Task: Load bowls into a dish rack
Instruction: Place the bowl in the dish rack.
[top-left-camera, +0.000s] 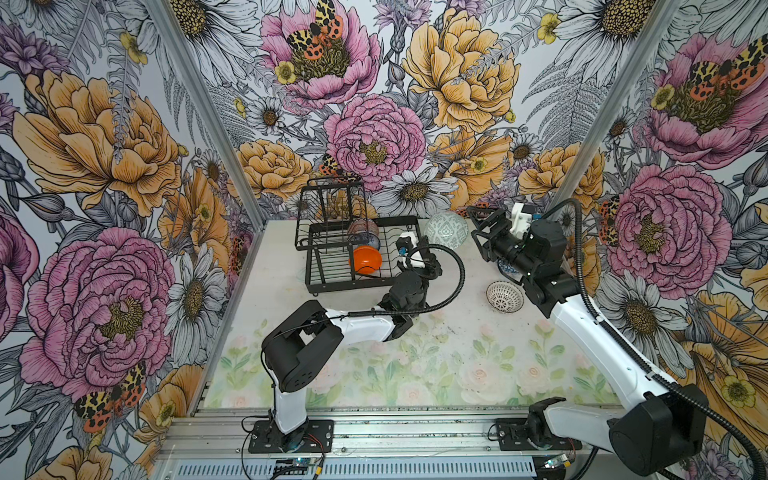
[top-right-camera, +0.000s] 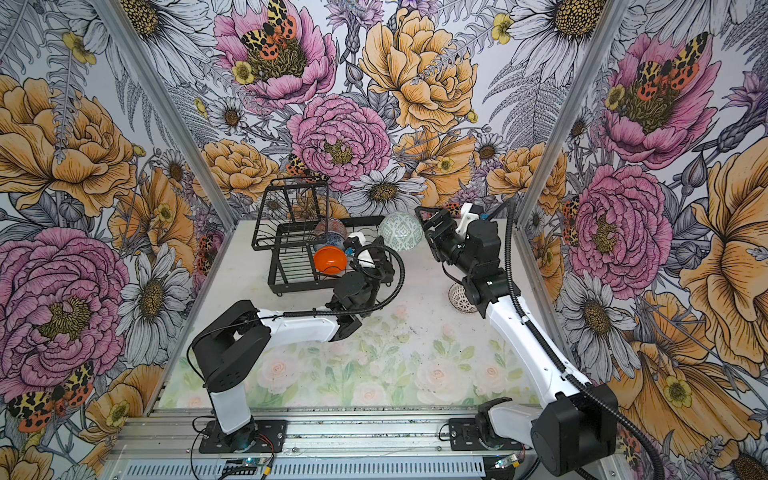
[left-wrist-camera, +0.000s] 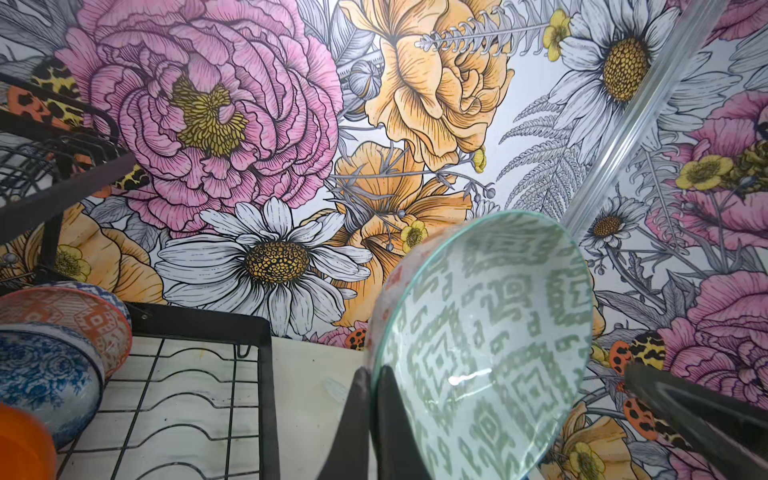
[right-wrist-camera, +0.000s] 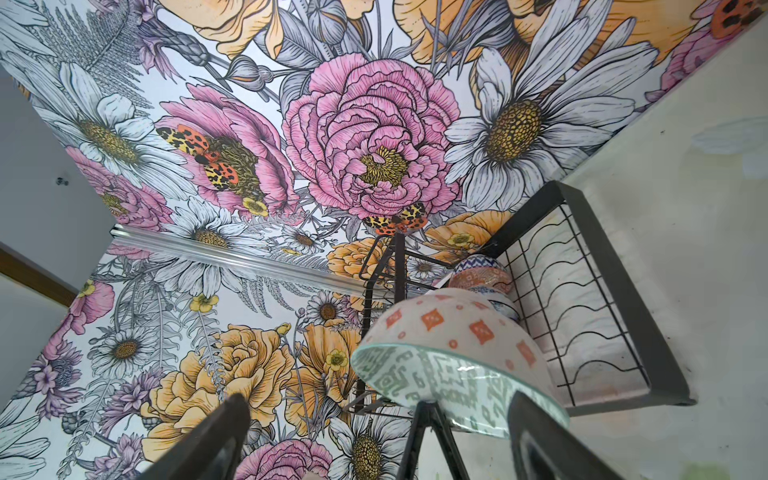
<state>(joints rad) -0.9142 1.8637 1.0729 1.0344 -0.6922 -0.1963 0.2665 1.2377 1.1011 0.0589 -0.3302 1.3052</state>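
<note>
My left gripper (left-wrist-camera: 374, 374) is shut on the rim of a pale green-grey patterned bowl (left-wrist-camera: 482, 345), holding it on edge above the table just right of the dish rack (top-left-camera: 332, 282). Both top views show this bowl (top-left-camera: 446, 230) (top-right-camera: 401, 231). My right gripper (top-left-camera: 478, 226) (right-wrist-camera: 380, 432) stands open close beside the bowl (right-wrist-camera: 453, 361), its fingers (right-wrist-camera: 536, 432) wide apart on either side of the rim. In the rack stand a plain orange bowl (top-left-camera: 367, 259), a blue-white floral bowl (left-wrist-camera: 41, 374) and an orange-white bowl (left-wrist-camera: 83, 320).
A black-white lattice bowl (top-left-camera: 505, 296) lies on the table under the right forearm. A blue-patterned bowl (top-left-camera: 508, 268) is mostly hidden by that arm. The rack's raised basket tier (top-left-camera: 332, 199) stands at the back left. Floral walls enclose the table on three sides.
</note>
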